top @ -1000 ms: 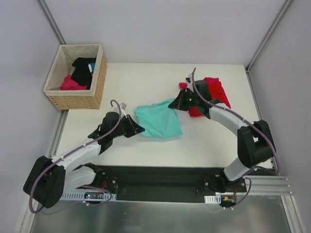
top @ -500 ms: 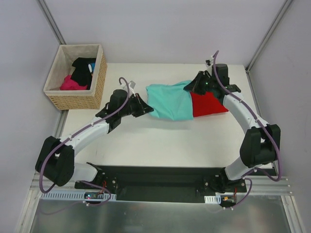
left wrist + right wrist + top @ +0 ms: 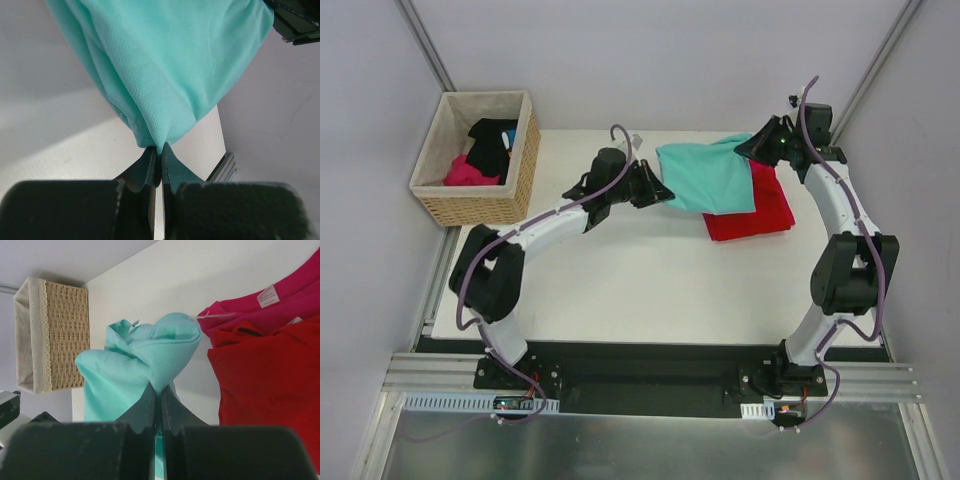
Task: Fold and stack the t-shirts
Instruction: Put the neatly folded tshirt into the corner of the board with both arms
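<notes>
The teal t-shirt (image 3: 705, 177) hangs folded between both grippers at the far right of the table, partly over the red t-shirt (image 3: 760, 205), which lies flat beneath it. My left gripper (image 3: 663, 189) is shut on the teal shirt's left edge (image 3: 155, 75). My right gripper (image 3: 748, 146) is shut on its right edge, with the cloth bunched above the fingertips (image 3: 150, 360). In the right wrist view the red t-shirt (image 3: 270, 375) lies to the right, with a pink-magenta garment (image 3: 280, 302) beyond it.
A wicker basket (image 3: 515, 190) at the far left holds a black garment (image 3: 490, 145) and a magenta-pink one (image 3: 468, 172). Grey walls and metal posts close the table's back and sides. The arms' base rail (image 3: 640, 380) runs along the near edge.
Both grippers have carried the teal t-shirt from the table's middle toward the far right, over the red t-shirt. The left arm has stretched out far across the table.
</notes>
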Controlling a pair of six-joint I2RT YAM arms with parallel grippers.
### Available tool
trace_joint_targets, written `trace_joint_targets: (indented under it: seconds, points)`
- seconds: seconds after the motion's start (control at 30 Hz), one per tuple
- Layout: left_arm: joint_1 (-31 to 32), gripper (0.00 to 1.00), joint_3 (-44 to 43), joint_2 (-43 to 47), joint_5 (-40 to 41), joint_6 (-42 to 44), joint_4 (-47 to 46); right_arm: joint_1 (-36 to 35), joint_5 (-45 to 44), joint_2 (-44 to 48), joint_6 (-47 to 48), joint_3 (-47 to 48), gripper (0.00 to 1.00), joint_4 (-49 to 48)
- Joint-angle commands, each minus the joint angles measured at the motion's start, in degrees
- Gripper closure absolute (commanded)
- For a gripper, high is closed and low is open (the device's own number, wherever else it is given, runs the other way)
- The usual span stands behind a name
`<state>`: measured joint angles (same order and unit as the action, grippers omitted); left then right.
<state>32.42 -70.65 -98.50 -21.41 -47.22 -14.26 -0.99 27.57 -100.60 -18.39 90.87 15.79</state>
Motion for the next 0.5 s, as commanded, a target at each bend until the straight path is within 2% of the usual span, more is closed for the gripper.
trace_joint_targets:
  seconds: [0.0, 0.2, 0.47]
  points:
    - [1.5, 1.0, -7.7, -6.7, -2.9, -1.0, -2.1, 2.4, 2.0, -3.6, -1.2, 5.8, 1.0, 0.7]
    - [3.3, 1.0, -19.2, -16.5, -4.3, -2.5, -2.1, 4.8, 3.0, -8.6, -3.1, 9.3, 1.0, -0.4]
    - [4.4, 1.0, -28.2, -25.8, -5.9, -3.9, -0.9, 9.3, 4.2, -11.8, -4.5, 11.8, 0.99, -2.0]
